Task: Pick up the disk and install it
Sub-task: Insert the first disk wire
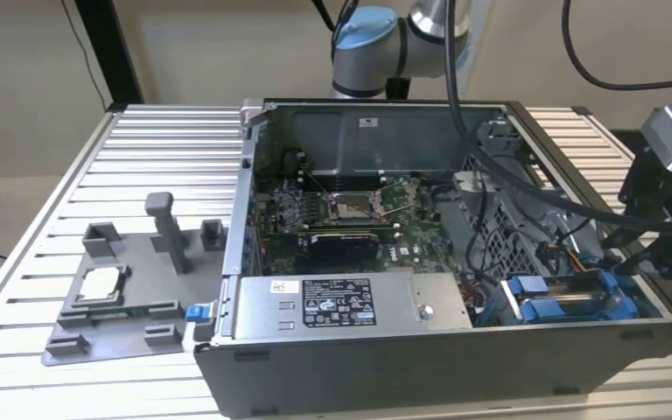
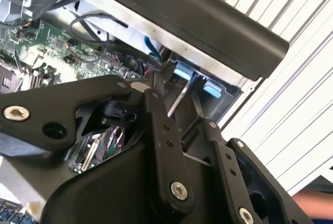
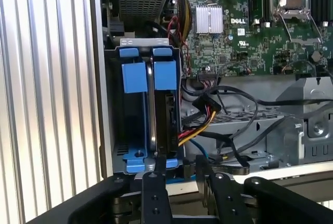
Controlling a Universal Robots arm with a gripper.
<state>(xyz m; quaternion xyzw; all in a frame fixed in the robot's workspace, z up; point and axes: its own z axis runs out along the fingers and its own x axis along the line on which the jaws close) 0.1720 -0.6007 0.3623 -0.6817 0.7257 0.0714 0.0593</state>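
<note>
You're over the open computer case (image 1: 453, 350) on the ribbed metal bench (image 1: 161, 157), beige wall behind. The disk (image 3: 151, 114) in its blue carrier sits upright in the drive bay at the case corner, on the exterior view's right. Your gripper (image 3: 181, 169) hovers at the bay's edge, jaws apart, holding nothing. A grey fixture tray (image 1: 120, 302) lies beside the case.

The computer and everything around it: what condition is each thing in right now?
Computer case: side open, insides exposed.
Disk: standing on edge in its blue carrier, in the drive bay.
Gripper: at the bay's edge beside the disk.
Processor chip: lying on the grey tray outside.
</note>
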